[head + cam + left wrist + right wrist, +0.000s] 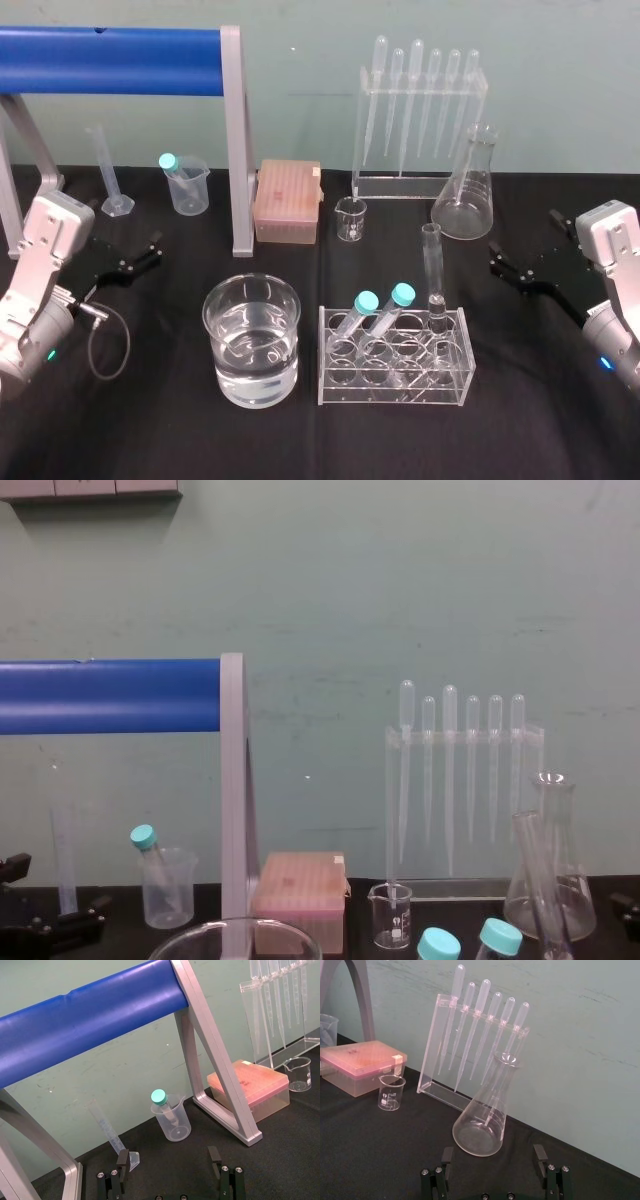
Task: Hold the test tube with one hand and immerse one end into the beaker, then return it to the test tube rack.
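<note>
Quick count: six pipettes (483, 992) I think (they overlap a bit), three teal-capped tubes (365, 302), one plain test tube (433, 265), one big beaker (251, 340), two smaller beakers (351, 218), one conical flask (465, 200), one measuring cylinder (108, 175), one pink box (288, 200), two racks (395, 390).

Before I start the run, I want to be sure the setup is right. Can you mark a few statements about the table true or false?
1. The plain test tube stands upright in the rack. True.
2. The big beaker is empty. False: it holds clear liquid, roughly half full.
3. The left gripper grips the test tube. False: it is open and holds nothing, out at the table's left side.
4. The right gripper is open, to the right of the rack. True.
5. Two teal-capped tubes lean in the rack. True.
</note>
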Motion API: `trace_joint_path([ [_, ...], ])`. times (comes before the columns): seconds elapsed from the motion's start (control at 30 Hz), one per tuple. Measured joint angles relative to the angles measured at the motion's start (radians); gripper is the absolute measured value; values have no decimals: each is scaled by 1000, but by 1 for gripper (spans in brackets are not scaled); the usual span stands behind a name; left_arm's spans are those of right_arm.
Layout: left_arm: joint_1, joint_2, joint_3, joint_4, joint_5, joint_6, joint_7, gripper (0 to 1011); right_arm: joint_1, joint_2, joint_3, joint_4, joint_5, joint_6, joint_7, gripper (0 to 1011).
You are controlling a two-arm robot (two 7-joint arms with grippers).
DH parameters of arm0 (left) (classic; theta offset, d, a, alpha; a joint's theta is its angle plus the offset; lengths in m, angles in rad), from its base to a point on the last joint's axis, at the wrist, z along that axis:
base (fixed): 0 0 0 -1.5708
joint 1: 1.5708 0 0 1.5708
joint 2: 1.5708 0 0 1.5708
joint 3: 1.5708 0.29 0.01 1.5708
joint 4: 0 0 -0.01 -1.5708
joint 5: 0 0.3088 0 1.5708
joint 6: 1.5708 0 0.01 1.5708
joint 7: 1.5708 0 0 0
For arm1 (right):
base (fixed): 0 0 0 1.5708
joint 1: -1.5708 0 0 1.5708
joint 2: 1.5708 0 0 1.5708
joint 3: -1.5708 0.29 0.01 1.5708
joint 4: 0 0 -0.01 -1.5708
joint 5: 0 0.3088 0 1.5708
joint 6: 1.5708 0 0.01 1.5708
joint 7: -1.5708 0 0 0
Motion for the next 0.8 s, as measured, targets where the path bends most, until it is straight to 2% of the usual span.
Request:
trace_joint_path([
  [0.8,0,0,0,0,0,0,0,1000,0,0,0,0,0,0,0,1000],
])
